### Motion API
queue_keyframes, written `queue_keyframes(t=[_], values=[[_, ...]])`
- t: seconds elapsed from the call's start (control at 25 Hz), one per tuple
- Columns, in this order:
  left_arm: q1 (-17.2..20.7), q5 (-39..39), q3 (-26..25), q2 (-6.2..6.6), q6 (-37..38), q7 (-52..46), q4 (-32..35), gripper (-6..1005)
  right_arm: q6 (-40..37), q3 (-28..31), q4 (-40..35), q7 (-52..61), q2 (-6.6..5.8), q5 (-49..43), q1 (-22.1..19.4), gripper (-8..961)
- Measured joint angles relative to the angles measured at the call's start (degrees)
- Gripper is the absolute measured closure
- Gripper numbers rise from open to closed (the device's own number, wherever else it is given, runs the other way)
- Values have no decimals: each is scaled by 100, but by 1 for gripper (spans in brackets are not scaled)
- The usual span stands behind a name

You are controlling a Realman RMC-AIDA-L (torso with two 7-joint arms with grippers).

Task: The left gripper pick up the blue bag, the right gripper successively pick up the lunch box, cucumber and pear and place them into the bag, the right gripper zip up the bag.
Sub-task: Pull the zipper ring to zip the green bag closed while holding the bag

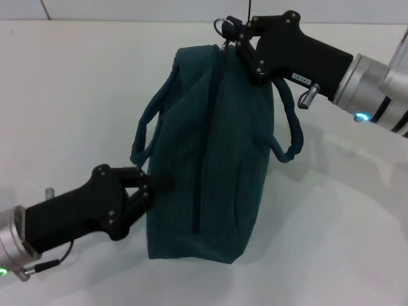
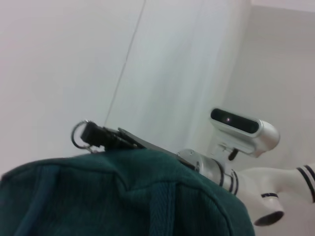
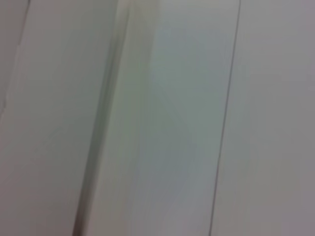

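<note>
The blue bag [image 1: 213, 153] stands on the white bench [image 1: 70, 95] near its middle, its long axis running from the near edge toward the far edge. The zip line along its top looks drawn shut for nearly the whole length. The ring zip pull [image 1: 223, 27] sits at the bag's far end, and in the left wrist view it shows as a ring [image 2: 78, 135] poking out past the fabric. One loop handle [image 1: 146, 127] droops to the left side, the other [image 1: 290, 127] to the right. The lunch box, cucumber and pear are nowhere in view, so presumably they are inside.

The right gripper [image 1: 237, 39] is at the far end of the bag, its fingertips pinched together on the zip pull, its arm reaching in from the bench's far right. It is the arm nearer the pull, and from here the zip has little or no track left; the closing step looks almost done. The coming move is likely a turn of the bag with the pull still held, and the bench to the right and behind is open for that.

The left gripper [image 1: 156, 185] is at the near left side of the bag, its fingers closed on a fold of the side fabric, steadying it. Bare bench surrounds the bag on all sides.
</note>
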Motion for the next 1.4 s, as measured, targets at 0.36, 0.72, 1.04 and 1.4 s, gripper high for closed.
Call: queue_keyframes(t=[0.36, 0.72, 1.04, 1.4], values=[[72, -18, -664, -35, -373, -92, -48, 916, 470, 18, 59, -38, 25, 51, -13, 940], [59, -156, -1010, -52, -1103, -300, -142, 903, 417, 313, -130, -47, 24, 59, -480, 939], [27, -292, -1014, -52, -1190, -273, -164, 892, 407, 338, -194, -62, 16, 62, -573, 939], [-28, -642, -1003, -52, -1074, -423, -203, 843, 357, 343, -150, -69, 7, 65, -575, 939]])
